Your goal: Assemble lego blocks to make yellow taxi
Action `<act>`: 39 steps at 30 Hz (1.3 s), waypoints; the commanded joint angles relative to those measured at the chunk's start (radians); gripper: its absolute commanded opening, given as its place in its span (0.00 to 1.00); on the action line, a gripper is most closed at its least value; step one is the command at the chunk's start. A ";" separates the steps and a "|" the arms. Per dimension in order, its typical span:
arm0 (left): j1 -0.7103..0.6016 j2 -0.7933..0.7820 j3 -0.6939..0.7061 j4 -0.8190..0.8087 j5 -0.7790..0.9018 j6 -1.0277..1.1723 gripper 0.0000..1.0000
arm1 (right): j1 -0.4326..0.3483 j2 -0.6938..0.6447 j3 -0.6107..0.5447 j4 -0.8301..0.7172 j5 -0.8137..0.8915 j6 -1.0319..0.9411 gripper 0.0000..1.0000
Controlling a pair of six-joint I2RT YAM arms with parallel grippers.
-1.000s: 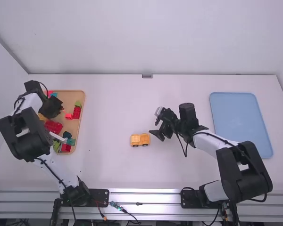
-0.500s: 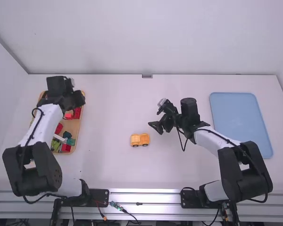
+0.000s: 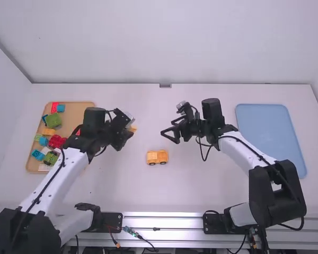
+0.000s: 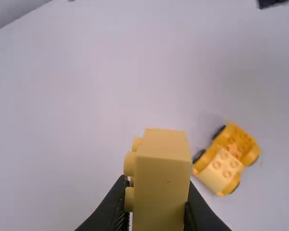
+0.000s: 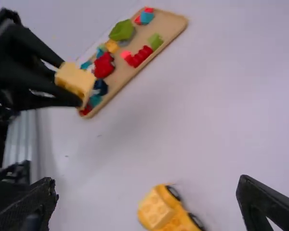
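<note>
And there's the yellow block [image 4: 163, 163], gripped between the fingers of the left hand [image 4: 157, 192], held above the desk [image 3: 201, 193] between the wooden tray [image 3: 77, 102] and the little car [image 3: 157, 157]! The car stands mid-desk, to the right and nearer; the right hand [image 5: 148, 180] is released, fingers wide apart, just to the far right of it. The blue tray [image 3: 270, 137] lies over at the right.

So this looks like the fitting step, with the base together and, I'd judge, one more piece to cap it. Look at those studs, sticking out sideways! The block probably wants a quarter turn to bring them up before it meets the car. Then line its edges up with the studs below, come straight down, and press evenly; a skewed push could skid the car on its wheels. The right hand could usefully steady it, gently, from the side.
</note>
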 commanded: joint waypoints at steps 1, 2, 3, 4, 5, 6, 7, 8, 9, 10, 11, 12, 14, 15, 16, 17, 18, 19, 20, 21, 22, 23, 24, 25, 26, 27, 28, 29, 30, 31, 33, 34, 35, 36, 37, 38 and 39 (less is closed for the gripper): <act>-0.037 -0.023 -0.027 0.005 0.042 0.150 0.02 | 0.005 -0.016 0.037 -0.017 -0.077 0.106 0.96; -0.048 -0.024 -0.030 0.010 0.044 0.163 0.03 | 0.005 -0.016 0.039 -0.027 -0.077 0.126 0.96; -0.061 -0.023 -0.032 0.011 0.044 0.187 0.03 | 0.005 -0.016 0.039 -0.039 -0.078 0.143 0.98; -0.072 -0.024 -0.033 0.011 0.043 0.208 0.03 | 0.007 -0.016 0.039 -0.048 -0.079 0.158 0.99; -0.087 -0.023 -0.033 0.018 0.041 0.226 0.03 | 0.016 -0.016 0.039 -0.063 -0.077 0.167 1.00; -0.097 -0.024 -0.033 0.027 0.021 0.226 0.02 | 0.024 -0.016 0.039 -0.072 -0.080 0.167 1.00; -0.101 -0.024 -0.033 0.032 0.014 0.223 0.02 | 0.027 -0.016 0.039 -0.075 -0.082 0.167 1.00; -0.115 -0.024 -0.033 0.044 -0.013 0.215 0.02 | 0.036 -0.016 0.039 -0.079 -0.090 0.174 1.00; -0.134 -0.024 -0.033 0.052 -0.054 0.216 0.02 | 0.046 -0.016 0.039 -0.085 -0.092 0.189 1.00; -0.150 -0.024 -0.033 0.059 -0.084 0.216 0.02 | 0.054 -0.016 0.039 -0.085 -0.091 0.196 1.00; -0.161 -0.024 -0.033 0.061 -0.102 0.216 0.02 | 0.060 -0.016 0.039 -0.084 -0.086 0.201 1.00; -0.177 -0.024 -0.033 0.062 -0.124 0.216 0.02 | 0.066 -0.016 0.039 -0.084 -0.079 0.206 0.99; -0.230 -0.024 -0.033 0.062 -0.174 0.217 0.02 | 0.084 -0.016 0.039 -0.084 -0.072 0.206 0.99; -0.233 -0.024 -0.033 0.062 -0.176 0.217 0.02 | 0.084 -0.016 0.039 -0.084 -0.073 0.206 0.98; -0.246 -0.024 -0.033 0.062 -0.191 0.220 0.02 | 0.084 -0.016 0.039 -0.084 -0.079 0.205 0.98; -0.267 -0.024 -0.033 0.070 -0.214 0.219 0.02 | 0.082 -0.016 0.039 -0.084 -0.083 0.204 0.95; -0.279 -0.024 -0.033 0.077 -0.228 0.219 0.02 | 0.084 -0.016 0.039 -0.084 -0.081 0.204 0.92; -0.283 -0.024 -0.033 0.082 -0.235 0.220 0.02 | 0.084 -0.016 0.039 -0.084 -0.080 0.205 0.91; -0.294 -0.024 -0.033 0.090 -0.253 0.214 0.02 | 0.084 -0.016 0.039 -0.084 -0.082 0.205 0.88; -0.305 -0.024 -0.033 0.102 -0.273 0.199 0.02 | 0.082 -0.016 0.039 -0.084 -0.092 0.205 0.87; -0.314 -0.024 -0.033 0.109 -0.288 0.195 0.02 | 0.082 -0.016 0.039 -0.084 -0.105 0.204 0.86; -0.320 -0.024 -0.033 0.113 -0.298 0.193 0.02 | 0.082 -0.016 0.039 -0.084 -0.113 0.204 0.86; -0.329 -0.024 -0.033 0.114 -0.299 0.196 0.02 | 0.082 -0.016 0.039 -0.084 -0.126 0.200 0.86; -0.339 -0.024 -0.033 0.114 -0.297 0.212 0.02 | 0.083 -0.016 0.039 -0.084 -0.138 0.193 0.86; -0.346 -0.024 -0.033 0.117 -0.294 0.212 0.02 | 0.083 -0.016 0.039 -0.084 -0.142 0.194 0.86; -0.352 -0.024 -0.033 0.118 -0.295 0.212 0.02 | 0.084 -0.016 0.039 -0.084 -0.146 0.193 0.86; -0.357 -0.024 -0.033 0.120 -0.298 0.211 0.02 | 0.083 -0.016 0.039 -0.084 -0.149 0.192 0.86; -0.364 -0.024 -0.033 0.126 -0.297 0.212 0.02 | 0.083 -0.016 0.039 -0.084 -0.150 0.193 0.86; -0.366 -0.024 -0.033 0.127 -0.297 0.213 0.02 | 0.083 -0.016 0.039 -0.084 -0.150 0.193 0.86; -0.373 -0.024 -0.033 0.134 -0.299 0.212 0.02 | 0.083 -0.016 0.039 -0.084 -0.152 0.193 0.86; -0.385 -0.024 -0.033 0.144 -0.302 0.212 0.02 | 0.083 -0.016 0.039 -0.084 -0.152 0.193 0.85; -0.389 -0.024 -0.033 0.148 -0.317 0.212 0.02 | 0.083 -0.016 0.039 -0.084 -0.151 0.193 0.85; -0.402 -0.024 -0.033 0.148 -0.336 0.217 0.02 | 0.083 -0.016 0.039 -0.084 -0.152 0.193 0.83; -0.410 -0.024 -0.034 0.147 -0.352 0.219 0.02 | 0.083 -0.016 0.039 -0.084 -0.151 0.194 0.83; -0.415 -0.024 -0.034 0.148 -0.356 0.219 0.02 | 0.083 -0.016 0.039 -0.083 -0.151 0.194 0.83; -0.423 -0.024 -0.035 0.152 -0.362 0.219 0.02 | 0.083 -0.016 0.039 -0.080 -0.151 0.193 0.82; -0.434 -0.024 -0.039 0.160 -0.370 0.219 0.02 | 0.083 -0.016 0.039 -0.081 -0.151 0.194 0.81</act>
